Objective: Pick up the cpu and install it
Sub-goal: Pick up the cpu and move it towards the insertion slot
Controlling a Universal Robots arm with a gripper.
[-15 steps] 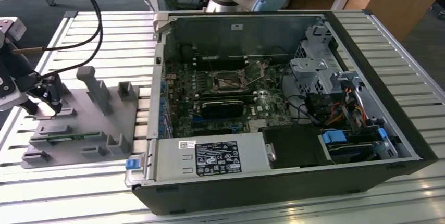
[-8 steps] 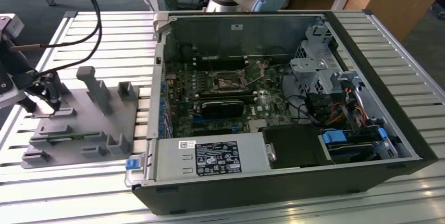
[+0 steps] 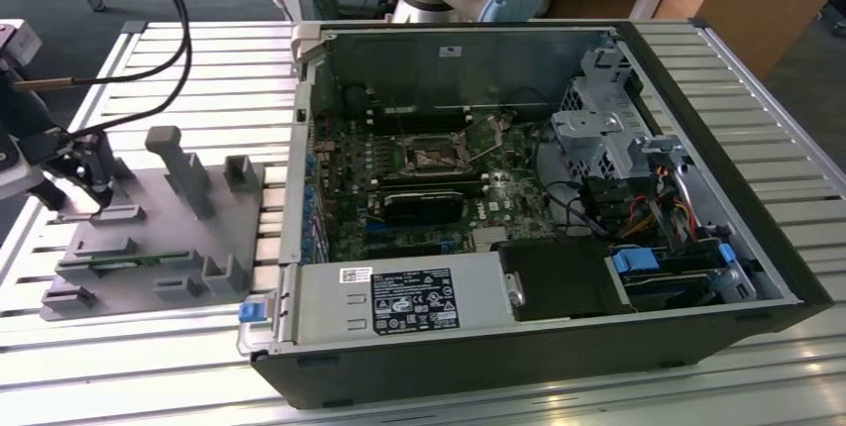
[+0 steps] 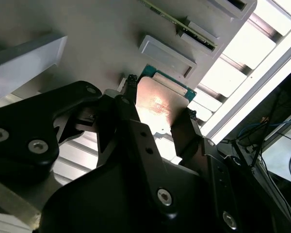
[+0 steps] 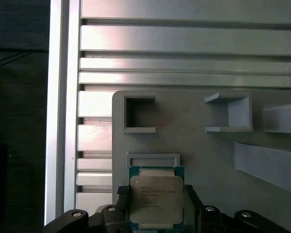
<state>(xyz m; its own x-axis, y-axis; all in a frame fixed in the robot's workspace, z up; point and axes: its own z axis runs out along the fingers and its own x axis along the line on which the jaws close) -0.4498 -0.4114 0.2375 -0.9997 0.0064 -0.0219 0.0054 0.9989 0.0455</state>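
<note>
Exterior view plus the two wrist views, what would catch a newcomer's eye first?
The big open computer case takes up the middle of the exterior view, its motherboard and black socket frame laid bare. In both wrist views the shiny cpu stands out, pinched by the gripper at the grey tray, which lies at the exterior view's left.

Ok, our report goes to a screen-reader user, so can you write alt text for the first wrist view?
A square cpu with a silvery top and green rim is gripped on two opposite edges by the black end effector, whose fingers flank it. Beneath it lies a grey tray with open-sided pockets, resting on a slatted metal table.
</note>
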